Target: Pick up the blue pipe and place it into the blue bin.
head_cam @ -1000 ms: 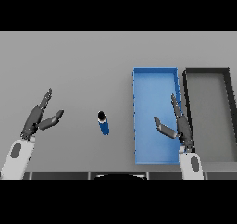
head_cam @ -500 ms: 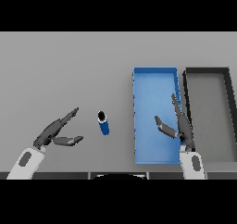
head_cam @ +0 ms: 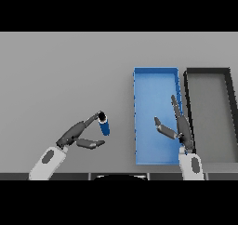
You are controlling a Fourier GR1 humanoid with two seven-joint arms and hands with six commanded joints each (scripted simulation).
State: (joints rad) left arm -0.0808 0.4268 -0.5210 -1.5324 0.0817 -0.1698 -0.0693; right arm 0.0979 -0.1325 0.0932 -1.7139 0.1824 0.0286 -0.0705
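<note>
Here we see the left hand spread open low on the grey table, its straight fingers reaching toward the blue pipe and their tips at the pipe's dark top end; the thumb lies apart below, holding nothing. The pipe is a short blue tube with a black opening at its upper end, standing upright on the table just left of the blue bin, outside it. Over the bin's right side we find the right hand, also open, fingers straight and thumb stuck out to the left, gripping nothing. Beside the blue bin, on its right, stands a dark bin.
</note>
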